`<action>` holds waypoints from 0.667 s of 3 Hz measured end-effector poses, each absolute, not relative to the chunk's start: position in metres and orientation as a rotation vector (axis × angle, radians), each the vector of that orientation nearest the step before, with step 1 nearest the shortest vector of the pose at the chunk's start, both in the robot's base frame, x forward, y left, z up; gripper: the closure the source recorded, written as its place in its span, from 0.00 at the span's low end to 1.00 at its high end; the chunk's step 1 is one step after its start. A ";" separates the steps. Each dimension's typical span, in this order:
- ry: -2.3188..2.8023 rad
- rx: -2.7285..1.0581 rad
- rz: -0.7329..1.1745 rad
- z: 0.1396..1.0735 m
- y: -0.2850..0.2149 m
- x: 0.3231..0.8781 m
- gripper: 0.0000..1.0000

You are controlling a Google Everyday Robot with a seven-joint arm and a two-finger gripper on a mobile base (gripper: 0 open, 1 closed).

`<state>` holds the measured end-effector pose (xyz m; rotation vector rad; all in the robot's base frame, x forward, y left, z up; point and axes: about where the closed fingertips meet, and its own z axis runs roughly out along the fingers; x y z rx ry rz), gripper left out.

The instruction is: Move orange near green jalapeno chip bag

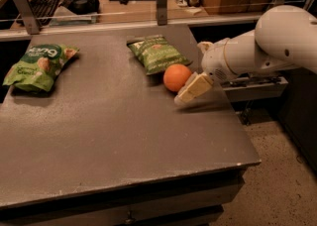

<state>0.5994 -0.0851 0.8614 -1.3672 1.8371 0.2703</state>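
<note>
The orange (177,77) rests on the tabletop (114,136) just beside the green jalapeno chip bag (157,53), as the task wants. My claw (193,89) hangs alongside, fully open.

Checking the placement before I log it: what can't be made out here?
All in the camera view:
Whether the orange touches the green jalapeno chip bag: the orange overlaps its near corner.
Whether the gripper, just right of the orange, touches it: they overlap.
Bag print: too small.
</note>
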 end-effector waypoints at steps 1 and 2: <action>1.805 -1.372 0.315 0.875 -0.090 0.588 0.00; 1.739 -1.378 0.361 0.912 -0.115 0.570 0.00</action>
